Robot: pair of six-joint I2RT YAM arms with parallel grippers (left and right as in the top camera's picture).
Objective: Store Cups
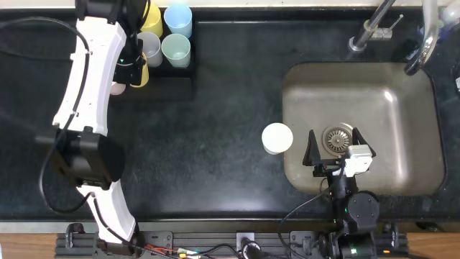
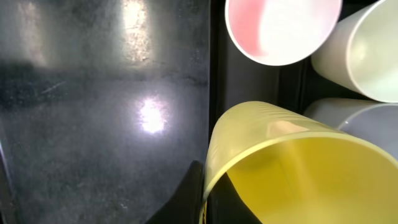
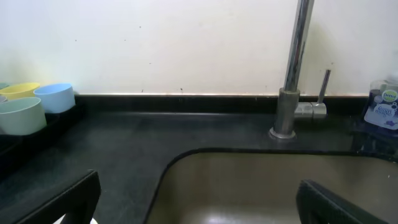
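Step in hand: racking. The left gripper is clamped on the rim of the yellow cup, at the rack near the pink cup. Next move, as judged: lower it and release. The right gripper is apart over the sink. A white cup waits on the counter. The slot beneath the yellow cup is hidden.

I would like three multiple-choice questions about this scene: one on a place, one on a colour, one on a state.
1. Where is the white cup? A) in the tray B) on the counter beside the sink C) in the sink
2. Which cup does the left gripper hold? A) yellow B) blue C) pink
3. The right gripper is: A) open B) shut on a cup C) shut, empty
Answers: B, it sits on dark counter; A, the yellow cup is clamped by its rim; A, its jaws stand apart.
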